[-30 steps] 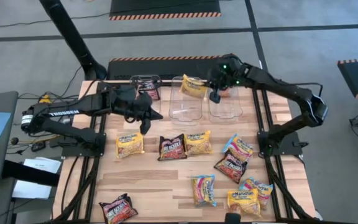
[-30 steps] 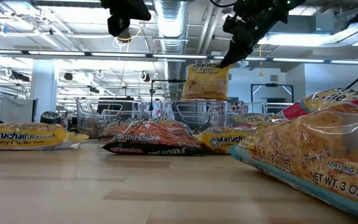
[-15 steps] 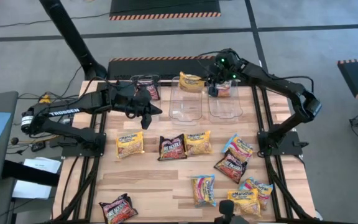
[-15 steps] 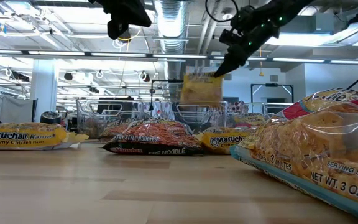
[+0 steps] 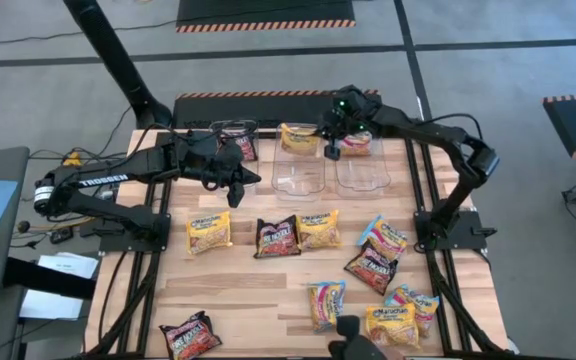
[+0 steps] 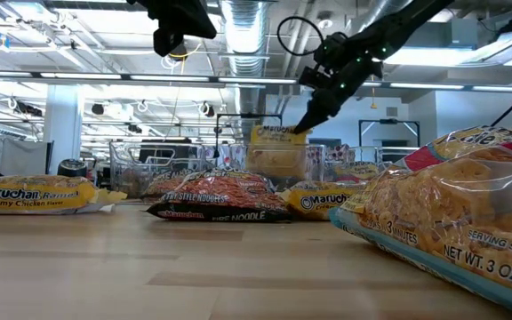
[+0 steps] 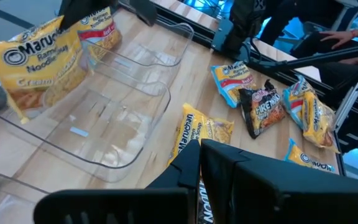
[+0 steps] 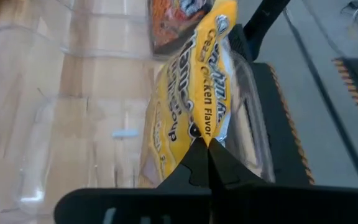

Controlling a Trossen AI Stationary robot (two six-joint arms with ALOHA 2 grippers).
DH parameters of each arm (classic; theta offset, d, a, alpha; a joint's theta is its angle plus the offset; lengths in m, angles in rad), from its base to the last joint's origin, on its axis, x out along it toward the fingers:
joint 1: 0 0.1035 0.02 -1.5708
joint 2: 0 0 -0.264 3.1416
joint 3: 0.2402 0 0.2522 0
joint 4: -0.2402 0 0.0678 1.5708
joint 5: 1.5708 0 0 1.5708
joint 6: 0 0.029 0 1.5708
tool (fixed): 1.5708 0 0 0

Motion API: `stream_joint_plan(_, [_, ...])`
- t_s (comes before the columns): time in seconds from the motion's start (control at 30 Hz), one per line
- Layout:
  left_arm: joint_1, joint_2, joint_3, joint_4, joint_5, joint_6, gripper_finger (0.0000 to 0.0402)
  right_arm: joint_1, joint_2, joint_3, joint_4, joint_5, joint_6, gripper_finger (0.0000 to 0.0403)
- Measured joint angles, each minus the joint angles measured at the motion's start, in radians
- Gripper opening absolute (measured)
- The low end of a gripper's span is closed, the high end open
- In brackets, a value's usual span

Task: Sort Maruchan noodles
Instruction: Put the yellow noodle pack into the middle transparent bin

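A: Where is the yellow creamy chicken packet (image 5: 298,137) right now?

B: It hangs from the right gripper (image 5: 330,152), pinched by one edge between closed fingers, over the far end of the middle clear tub (image 5: 299,165). In the low view it dangles just at the tub's rim.

A: What sits around it?

B: The right clear tub (image 5: 362,167) stands just beside the middle one and has a light packet (image 5: 356,142) at its far end. The left clear tub (image 5: 232,152) holds a dark fire noodle packet (image 5: 242,147), and the left arm crosses over that tub.

A: And the left gripper (image 5: 234,196)?

B: Its jaws are closed on nothing, hovering over the near end of the left tub, above the wooden table (image 5: 258,285).

A: Anything else on the table?

B: Loose packets lie nearer: a yellow one (image 5: 208,232), a dark one (image 5: 277,237) touching another yellow one (image 5: 318,229), a blue-pink one (image 5: 384,236) against a dark one (image 5: 371,268), and more near the front edge, including a dark packet (image 5: 190,337) at the near left.
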Motion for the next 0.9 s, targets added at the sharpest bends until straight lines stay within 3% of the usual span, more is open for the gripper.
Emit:
stream_joint_plan(0.57, [0.0, 0.0, 0.0, -0.003, 0.0, 0.0, 0.0, 0.002, 0.123, 0.0, 0.064, 0.084, -0.07, 0.0001])
stream_joint_plan(0.9, [0.0, 0.0, 0.0, -0.022, 0.0, -0.001, 0.0, 0.011, 0.126, 0.0, 0.093, 0.14, -0.175, 0.0018])
